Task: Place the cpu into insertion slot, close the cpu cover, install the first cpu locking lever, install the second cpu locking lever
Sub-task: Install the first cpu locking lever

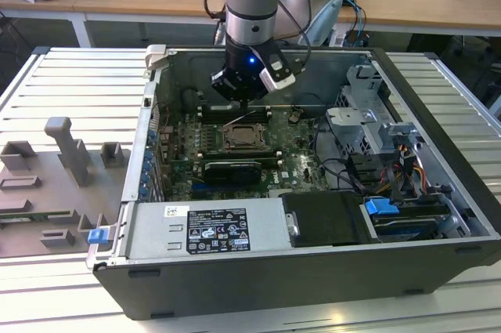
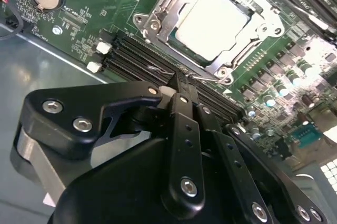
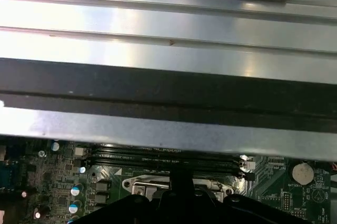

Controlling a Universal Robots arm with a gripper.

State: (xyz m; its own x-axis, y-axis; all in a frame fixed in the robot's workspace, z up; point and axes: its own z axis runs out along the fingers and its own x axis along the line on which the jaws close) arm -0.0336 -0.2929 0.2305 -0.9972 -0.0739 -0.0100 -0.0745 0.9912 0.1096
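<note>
The cpu [image 2: 210, 21] lies flat in its socket on the green motherboard, pale metal top showing. The silvery cpu cover [image 2: 158, 2] lies down around it, framing the chip. In the exterior view the socket [image 1: 244, 137] sits mid-board inside the open computer case, and a thin locking lever [image 1: 249, 117] slants up from it toward my gripper [image 1: 244, 102]. My gripper [image 2: 181, 83] is shut, its narrow tips at the socket's edge beside the lever's wire end [image 2: 158, 69]; whether they touch it is unclear. The gripper [image 3: 181, 182] also points at the socket in the first wrist view.
Dark memory slots [image 2: 131, 55] run right beside the gripper tips. A long dark expansion card [image 1: 231, 168] lies in front of the socket. Case walls [image 1: 149, 137], a drive cage [image 1: 368, 121] with cables and the power supply [image 1: 211, 227] surround the board.
</note>
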